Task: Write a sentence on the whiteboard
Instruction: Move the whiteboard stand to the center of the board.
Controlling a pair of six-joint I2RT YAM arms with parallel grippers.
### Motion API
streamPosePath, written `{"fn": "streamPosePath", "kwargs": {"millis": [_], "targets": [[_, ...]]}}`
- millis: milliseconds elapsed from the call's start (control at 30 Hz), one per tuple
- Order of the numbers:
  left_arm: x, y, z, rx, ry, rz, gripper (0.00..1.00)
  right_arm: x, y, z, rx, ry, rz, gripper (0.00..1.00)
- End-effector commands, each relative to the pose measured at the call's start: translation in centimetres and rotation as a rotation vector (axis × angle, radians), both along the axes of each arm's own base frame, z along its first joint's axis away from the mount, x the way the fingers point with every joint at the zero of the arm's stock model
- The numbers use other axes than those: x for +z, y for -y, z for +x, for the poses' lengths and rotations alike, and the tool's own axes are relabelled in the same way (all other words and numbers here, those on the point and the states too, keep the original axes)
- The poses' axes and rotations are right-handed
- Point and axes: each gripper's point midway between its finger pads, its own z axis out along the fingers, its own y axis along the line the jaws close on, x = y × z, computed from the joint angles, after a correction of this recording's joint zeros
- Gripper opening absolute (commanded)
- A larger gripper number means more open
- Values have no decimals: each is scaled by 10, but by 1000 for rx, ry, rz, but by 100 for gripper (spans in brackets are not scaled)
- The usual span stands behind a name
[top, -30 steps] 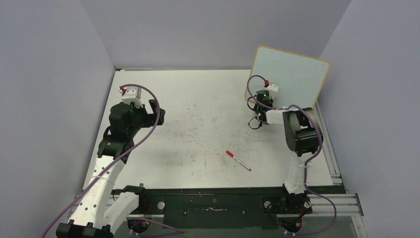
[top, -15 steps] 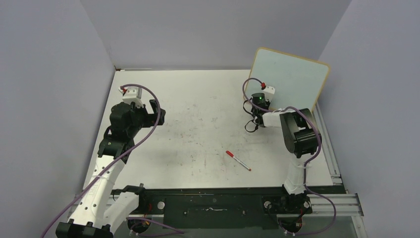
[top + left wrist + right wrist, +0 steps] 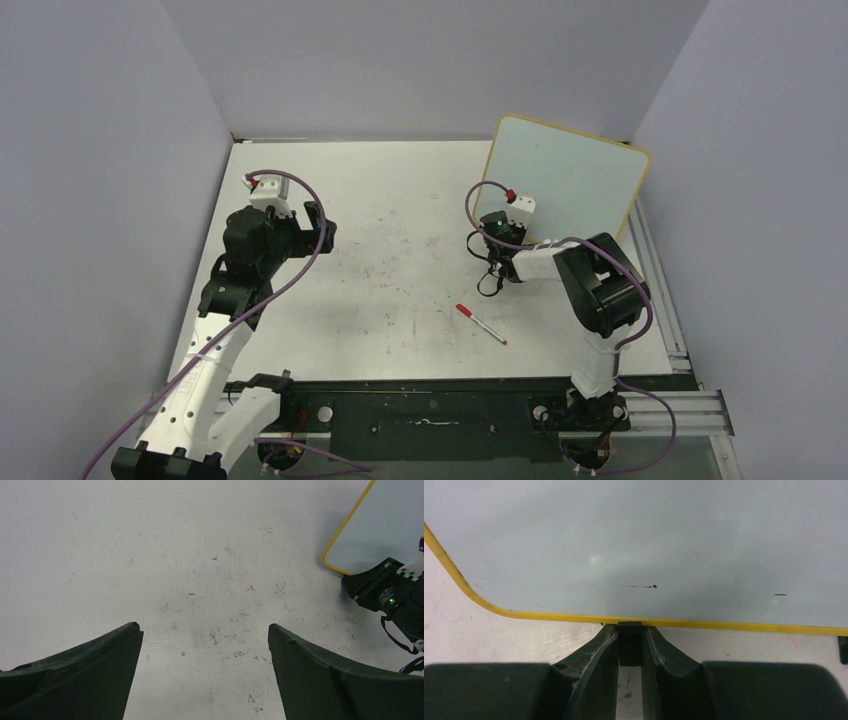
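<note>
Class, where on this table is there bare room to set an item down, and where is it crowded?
Bare: the middle, between left gripper and whiteboard; also the far-left corner. Crowded: right side, around right gripper and red marker.

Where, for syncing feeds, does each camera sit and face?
Top external: above and behind the robot, looking down on the table, whiteboard, red marker; both arms show.
Left wrist: on the left arm, facing across the table; open left tool shows.
Right wrist: facing the whiteboard's lower edge; right tool shut on its black clip foot.
Shared: top and left wrist both show whiteboard and right arm.
</note>
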Motion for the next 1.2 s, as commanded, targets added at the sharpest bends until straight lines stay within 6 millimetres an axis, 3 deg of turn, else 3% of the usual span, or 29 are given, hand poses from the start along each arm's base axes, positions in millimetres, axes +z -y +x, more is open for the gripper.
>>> {"fn": "streamPosePath", "kwargs": {"millis": [0, 467, 1167], "targets": [[14, 2, 4, 1, 53, -6, 96, -7, -26, -32, 36, -49, 47, 5], [13, 3, 3, -2, 49, -3, 96, -13, -83, -79, 97, -47, 103, 5], [10, 5, 3, -5, 43, 3, 96, -18, -188, -147, 299, -38, 200, 5]]}}
